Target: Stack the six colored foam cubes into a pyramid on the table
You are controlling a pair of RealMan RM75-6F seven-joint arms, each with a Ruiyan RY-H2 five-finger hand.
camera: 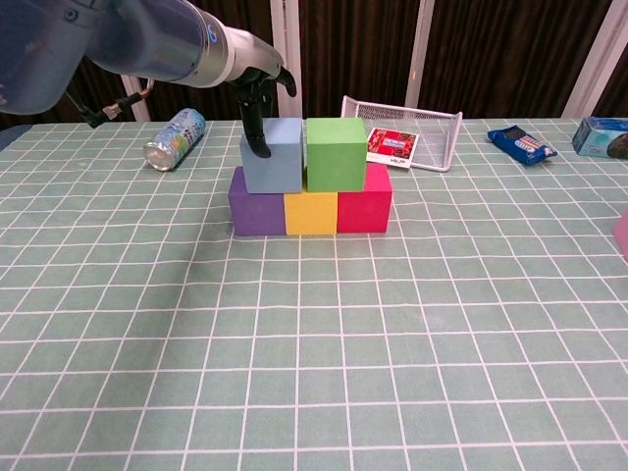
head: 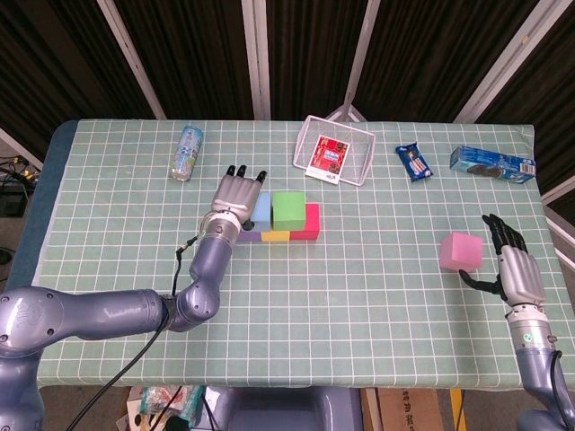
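The second tier of the pyramid is being finished. The left hand (camera: 257, 88) grips the blue cube (camera: 274, 156) from above, its thumb on the cube's near face and its fingers behind the cube, and the cube sits on the bottom row, straddling the purple cube (camera: 257, 212) and the yellow cube (camera: 310, 213) directly under the fingertips. Just to the right of those fingers stands the green cube (camera: 335, 153), side by side with the blue one but with a narrow gap between them, resting over the yellow cube and the red cube (camera: 364, 208).

The blue cube looks seated, but the next move is judged to be pushing it right, up against the green one, without dragging the foam off its supports.

That leaves the pink cube (head: 461, 251) for the top. It lies on the table well away from the stack, just beside the right hand (head: 516, 266), whose fingers (head: 500, 232) are spread and hold nothing; the thumb tip reaches close to the cube's lower corner, though contact cannot be confirmed.
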